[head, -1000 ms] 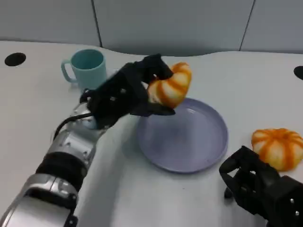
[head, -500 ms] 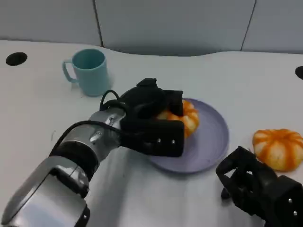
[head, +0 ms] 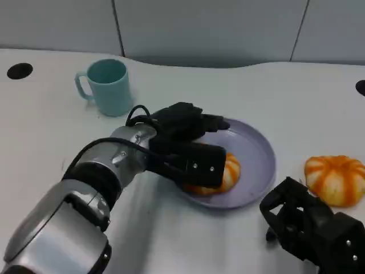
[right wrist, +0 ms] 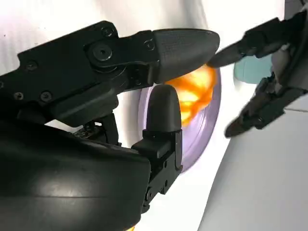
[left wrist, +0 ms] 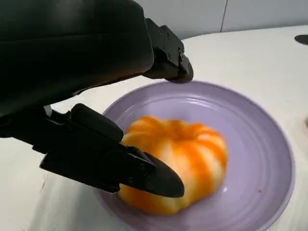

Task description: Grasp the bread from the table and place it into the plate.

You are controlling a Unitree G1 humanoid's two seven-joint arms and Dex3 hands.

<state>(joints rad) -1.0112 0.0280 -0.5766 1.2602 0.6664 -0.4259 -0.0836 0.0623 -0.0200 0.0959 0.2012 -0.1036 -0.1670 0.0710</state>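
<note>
At the lower right of the frame, the right hand [head: 311, 228] rested on the surface [head: 45, 125], fingers curled around nothing. At centre, the left hand [head: 188, 145] was spread apart over the bread [left wrist: 180, 166], which lay inside the plate [head: 256, 154]. A teal mug [head: 108, 85] stood at upper left.

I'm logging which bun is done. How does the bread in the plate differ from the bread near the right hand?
The bread in the plate lies on the purple plate, half hidden by the left hand. The other bread sits on the bare table, in full view beyond the right hand. Both are round, orange with pale stripes.
</note>
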